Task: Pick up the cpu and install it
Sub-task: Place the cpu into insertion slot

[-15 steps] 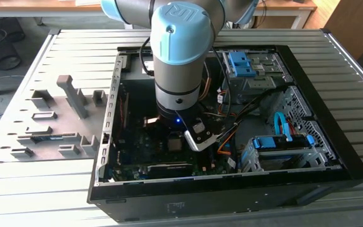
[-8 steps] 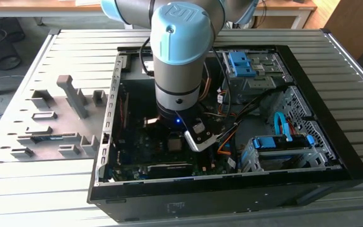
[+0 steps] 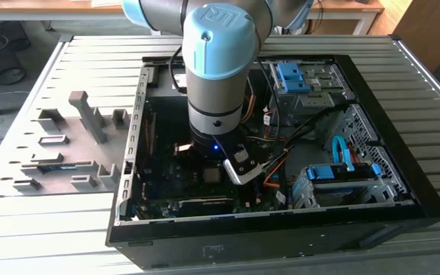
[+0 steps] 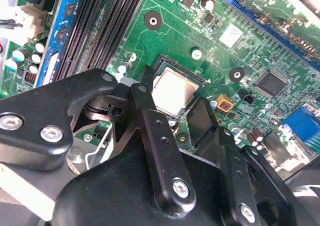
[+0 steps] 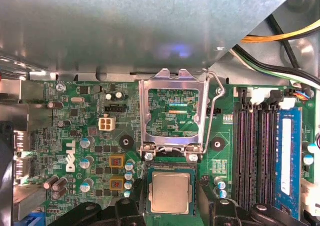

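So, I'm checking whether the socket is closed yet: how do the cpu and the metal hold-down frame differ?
The cpu is a solid grey-silver square; the metal frame is an open window with board showing through. The cpu lies flat in the socket; the frame is swung open, beside it. Both are silvery metal.

The motherboard [image 5: 75, 136] lies under the gripper [image 5: 171, 208], inside the open case [image 3: 243, 252]. The socket lid [image 5: 144, 116] stands open just beyond it; memory slots [image 5: 252, 151] run alongside. A grey fixture tray [image 3: 59, 154] sits well off on the slatted table [image 3: 434, 86].
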Robot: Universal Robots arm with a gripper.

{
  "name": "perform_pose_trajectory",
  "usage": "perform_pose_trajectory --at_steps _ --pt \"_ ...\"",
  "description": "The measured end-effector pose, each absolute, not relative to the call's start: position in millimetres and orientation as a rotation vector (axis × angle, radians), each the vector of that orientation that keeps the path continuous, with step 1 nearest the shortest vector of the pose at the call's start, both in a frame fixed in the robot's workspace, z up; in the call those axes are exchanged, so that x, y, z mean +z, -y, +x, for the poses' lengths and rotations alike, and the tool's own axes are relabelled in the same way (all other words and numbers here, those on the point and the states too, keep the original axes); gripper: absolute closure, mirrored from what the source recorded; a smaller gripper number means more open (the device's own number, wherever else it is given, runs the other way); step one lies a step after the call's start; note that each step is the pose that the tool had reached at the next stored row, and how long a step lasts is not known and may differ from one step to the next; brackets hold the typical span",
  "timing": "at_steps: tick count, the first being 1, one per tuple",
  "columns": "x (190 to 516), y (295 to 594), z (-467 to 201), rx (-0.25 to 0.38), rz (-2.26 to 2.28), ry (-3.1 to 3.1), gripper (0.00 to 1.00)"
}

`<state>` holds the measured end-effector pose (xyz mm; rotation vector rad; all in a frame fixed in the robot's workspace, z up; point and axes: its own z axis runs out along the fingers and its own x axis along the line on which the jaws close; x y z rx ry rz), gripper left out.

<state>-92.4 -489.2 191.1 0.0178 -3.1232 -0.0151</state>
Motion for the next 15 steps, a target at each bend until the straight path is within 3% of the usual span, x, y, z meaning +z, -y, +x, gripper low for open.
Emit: perform_pose_trajectory --at_steps 15 --pt "188.8 490.5 -92.4 0.002 0.038 3.123 0.46"
